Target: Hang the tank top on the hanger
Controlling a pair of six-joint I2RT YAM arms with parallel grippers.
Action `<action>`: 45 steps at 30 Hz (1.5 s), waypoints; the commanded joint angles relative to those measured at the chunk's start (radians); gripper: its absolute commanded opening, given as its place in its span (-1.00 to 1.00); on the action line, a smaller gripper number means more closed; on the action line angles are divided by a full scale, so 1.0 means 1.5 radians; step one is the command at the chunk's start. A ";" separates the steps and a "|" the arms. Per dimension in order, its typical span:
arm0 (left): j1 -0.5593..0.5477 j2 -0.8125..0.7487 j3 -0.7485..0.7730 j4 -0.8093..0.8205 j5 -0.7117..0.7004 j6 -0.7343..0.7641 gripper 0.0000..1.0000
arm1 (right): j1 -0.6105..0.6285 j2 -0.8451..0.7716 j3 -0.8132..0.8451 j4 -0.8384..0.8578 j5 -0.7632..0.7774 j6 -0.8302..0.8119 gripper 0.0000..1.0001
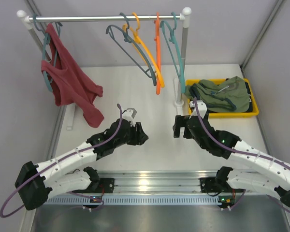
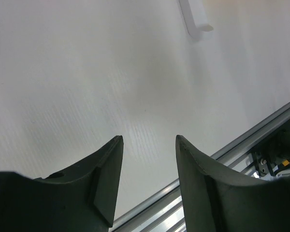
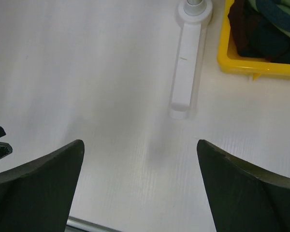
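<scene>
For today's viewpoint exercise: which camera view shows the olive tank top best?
The top external view: the tank top lies crumpled in the yellow bin, mostly visible. The right wrist view catches only a sliver of green fabric at its top-right corner; the left wrist view shows none.

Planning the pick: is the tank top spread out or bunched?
Bunched: the tank top lies crumpled inside the yellow bin.

A white matte tabletop (image 1: pixel 150 106) sits inside pale lilac-grey enclosure walls (image 1: pixel 101 43). At the back stands a garment rack (image 1: pixel 183 48) of white posts and a silver metal bar. A ribbed aluminium rail (image 1: pixel 150 181) edges the near side.
</scene>
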 commanded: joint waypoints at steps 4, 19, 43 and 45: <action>-0.003 -0.001 0.028 0.040 0.012 0.012 0.05 | -0.007 0.008 0.012 -0.003 -0.012 0.008 0.99; -0.003 -0.012 0.047 0.005 0.021 0.028 0.05 | -0.175 0.039 0.033 -0.045 -0.179 0.026 0.99; -0.003 0.018 0.078 -0.025 0.075 0.055 0.05 | -0.509 0.538 0.468 -0.005 -0.203 -0.122 0.73; -0.003 0.014 0.079 -0.028 0.074 0.055 0.05 | -0.509 0.570 0.483 0.012 -0.204 -0.131 0.73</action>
